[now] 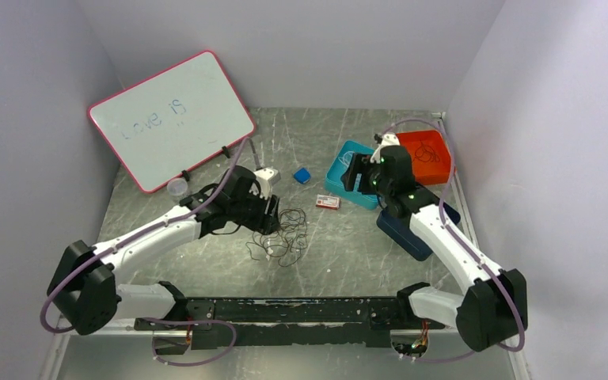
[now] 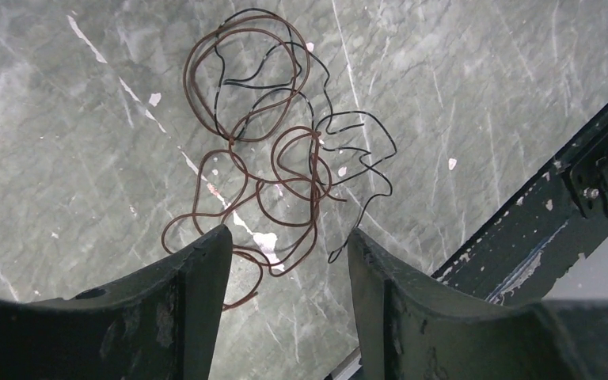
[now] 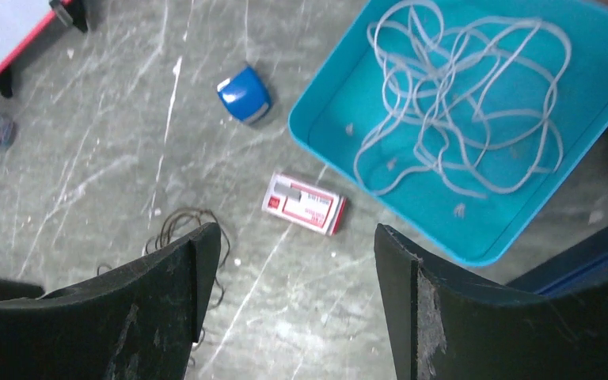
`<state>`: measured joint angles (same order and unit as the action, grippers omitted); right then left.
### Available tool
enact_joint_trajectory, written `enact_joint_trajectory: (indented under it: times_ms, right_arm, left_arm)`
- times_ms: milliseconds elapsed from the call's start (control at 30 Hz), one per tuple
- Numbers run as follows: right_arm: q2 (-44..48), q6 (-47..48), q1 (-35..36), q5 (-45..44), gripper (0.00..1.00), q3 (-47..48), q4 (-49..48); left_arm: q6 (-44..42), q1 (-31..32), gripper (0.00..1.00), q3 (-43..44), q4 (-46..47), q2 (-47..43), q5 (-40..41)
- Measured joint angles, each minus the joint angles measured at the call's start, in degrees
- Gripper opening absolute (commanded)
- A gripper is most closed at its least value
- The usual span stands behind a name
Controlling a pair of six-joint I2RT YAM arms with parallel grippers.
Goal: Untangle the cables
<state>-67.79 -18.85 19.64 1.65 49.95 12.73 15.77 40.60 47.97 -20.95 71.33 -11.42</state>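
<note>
Thin brown and black cables [image 2: 273,150] lay tangled in loose loops; a white cable [image 3: 443,95] filled the blue tray [image 3: 412,198]. The left pincer [image 2: 289,261] and the right pincer [image 3: 297,261] stood apart, empty.

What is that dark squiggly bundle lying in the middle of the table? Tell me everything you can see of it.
It is a tangle of very thin, bendy wires, some reddish brown, some black, in loose overlapping loops. It lies flat and spread out on the grey marbled table. The left gripper hovers over one edge of it with jaws apart, holding none of it; one brown loop passes out of sight beneath it.
</note>
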Motion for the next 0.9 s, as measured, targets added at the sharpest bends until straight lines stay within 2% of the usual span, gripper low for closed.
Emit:
enact_joint_trajectory:
  times_ms: [167,267,300,467,567,767,900]
  right_arm:
    - [4.66,-1.33,0.33,0.79,0.74,-5.95,0.48]
    - [5.84,-1.66,0.33,0.94,0.74,-7.8,0.68]
    - [5.97,-1.68,0.33,1.01,0.74,-8.07,0.68]
    - [6.58,-1.9,0.33,1.73,0.73,-8.87,0.46]
    - [7.26,-1.92,0.33,1.81,0.73,-9.09,0.44]
    - [11.82,-1.01,0.33,1.79,0.74,-12.57,-2.14]
    - [16.5,-0.39,0.33,2.47,0.74,-17.51,-7.34]
  left_arm:
    - [-1.01,1.14,0.58,0.0,2.21,4.15,-0.42]
    - [-1.42,1.95,0.52,0.0,4.26,6.97,-1.29]
    - [-1.53,2.14,0.48,0.0,4.83,7.91,-1.64]
    - [-2.08,2.56,0.19,0.02,6.21,10.8,-1.92]
    - [-2.36,2.6,0.08,0.31,6.14,11.02,-1.7]
    - [-3.1,2.62,0.07,3.04,5.53,9.86,0.46]
    - [-3.85,2.62,0.07,5.42,3.69,6.82,2.1]
